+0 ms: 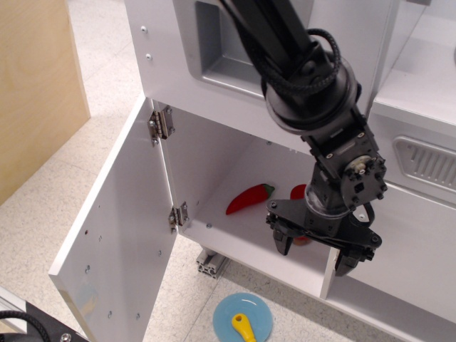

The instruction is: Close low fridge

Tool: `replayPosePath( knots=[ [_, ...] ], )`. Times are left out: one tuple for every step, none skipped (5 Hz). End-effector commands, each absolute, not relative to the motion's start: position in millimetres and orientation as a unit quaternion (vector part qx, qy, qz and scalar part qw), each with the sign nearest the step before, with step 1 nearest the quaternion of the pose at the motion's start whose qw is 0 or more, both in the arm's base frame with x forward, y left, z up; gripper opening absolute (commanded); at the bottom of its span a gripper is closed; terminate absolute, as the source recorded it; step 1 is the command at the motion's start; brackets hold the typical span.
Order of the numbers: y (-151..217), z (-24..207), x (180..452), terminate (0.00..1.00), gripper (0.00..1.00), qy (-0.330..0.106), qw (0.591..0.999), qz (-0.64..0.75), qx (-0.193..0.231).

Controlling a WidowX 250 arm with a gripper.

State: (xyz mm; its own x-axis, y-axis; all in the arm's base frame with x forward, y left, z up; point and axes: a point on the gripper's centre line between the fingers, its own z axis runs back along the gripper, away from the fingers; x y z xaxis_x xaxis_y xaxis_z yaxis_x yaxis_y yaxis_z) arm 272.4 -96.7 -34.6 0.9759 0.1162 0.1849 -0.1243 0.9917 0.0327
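The low fridge (235, 171) is a white compartment whose tall flat white door (117, 235) stands swung wide open to the left, hung on two metal hinges (161, 123). I see the door's inner face; its handle is hidden. A red chili pepper (249, 199) and another red item (299, 192) lie inside. My black gripper (318, 251) hangs at the compartment's front right, fingers spread open and empty, well right of the door.
A grey recessed dispenser panel (221, 50) sits above the fridge. A white cabinet door with a grey vent (426, 162) is at the right. A blue plate (243, 318) with a yellow item lies on the floor below. A wooden panel (35, 85) stands left.
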Motion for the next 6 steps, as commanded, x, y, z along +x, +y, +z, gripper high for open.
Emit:
replayPosePath(
  knots=[
    [-96.7,-34.6,272.4,0.00,1.00,-0.092,0.994,0.061,0.022],
    [-72.0,-24.9,263.5,0.00,1.00,-0.098,0.993,0.061,0.022],
    [-41.4,-14.9,252.8,0.00,1.00,-0.093,0.993,0.067,0.018],
    [-3.3,6.9,241.4,0.00,1.00,-0.093,0.992,0.078,0.026],
    [27.8,26.2,229.5,0.00,1.00,-0.098,0.991,0.087,0.037],
    [57.7,47.6,221.0,0.00,1.00,-0.105,0.989,0.092,0.044]
  ],
)
